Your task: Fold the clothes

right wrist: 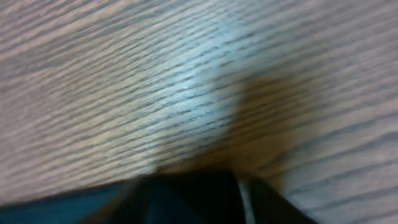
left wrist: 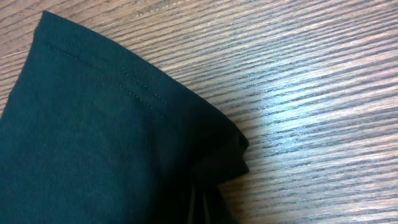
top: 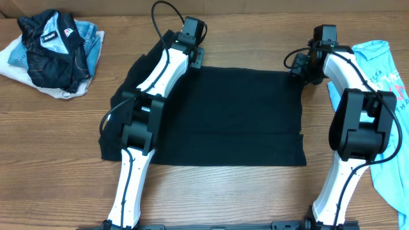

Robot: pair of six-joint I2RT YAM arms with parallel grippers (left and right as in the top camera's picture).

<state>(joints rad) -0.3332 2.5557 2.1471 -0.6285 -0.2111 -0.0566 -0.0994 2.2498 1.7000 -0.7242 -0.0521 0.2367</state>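
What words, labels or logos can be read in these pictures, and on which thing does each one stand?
"ETA": pink letters on the light blue T-shirt, only partly legible; the rest is too small to read.
The logo patch on the dark jacket: white and red, its text too small to read.
The black T-shirt: no print visible.

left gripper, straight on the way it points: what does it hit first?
Probably the bare wooden table, just past the black T-shirt hem the left gripper pinches; nothing else shows there, depth unclear.
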